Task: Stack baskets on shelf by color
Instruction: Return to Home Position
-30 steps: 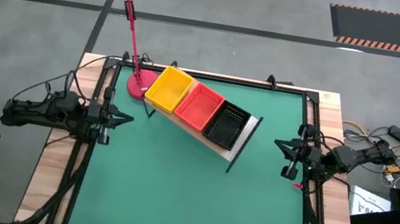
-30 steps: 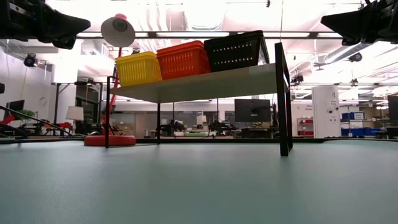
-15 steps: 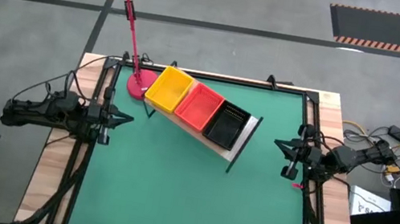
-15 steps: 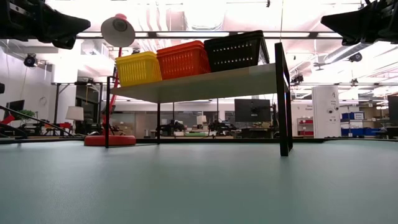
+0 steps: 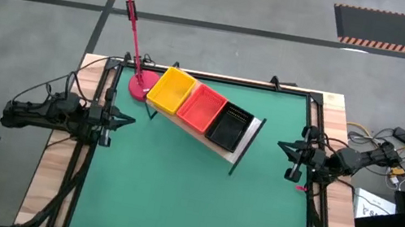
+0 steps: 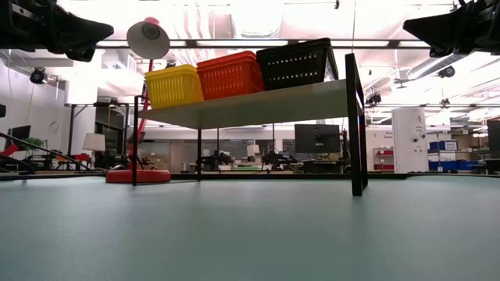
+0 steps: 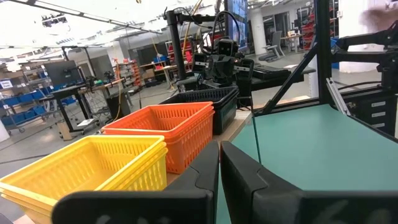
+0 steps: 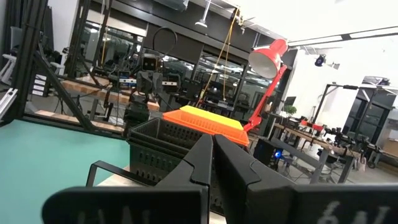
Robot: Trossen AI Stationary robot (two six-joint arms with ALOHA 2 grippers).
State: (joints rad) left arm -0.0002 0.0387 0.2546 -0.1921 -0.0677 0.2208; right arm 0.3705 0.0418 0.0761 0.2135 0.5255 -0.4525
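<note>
shelf (image 6: 258, 105) holding baskets (image 5: 202, 107) | long axis 10-to-4 o'clock on bench (image 5: 188, 202) | left jaws at 9, right jaws at 3, both pressed together, empty | yellow end nearer left

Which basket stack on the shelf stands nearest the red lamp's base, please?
The yellow stack, at the shelf end beside the lamp base; the red-orange stack is central, the black stack farthest.

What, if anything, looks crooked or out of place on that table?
Only the shelf: it stands diagonal to the edges of the table, not square. The yellow stack, red-orange stack and black stack sit in a neat row on it; nothing spilled. The left pincer and right pincer are shut at the table's sides.
</note>
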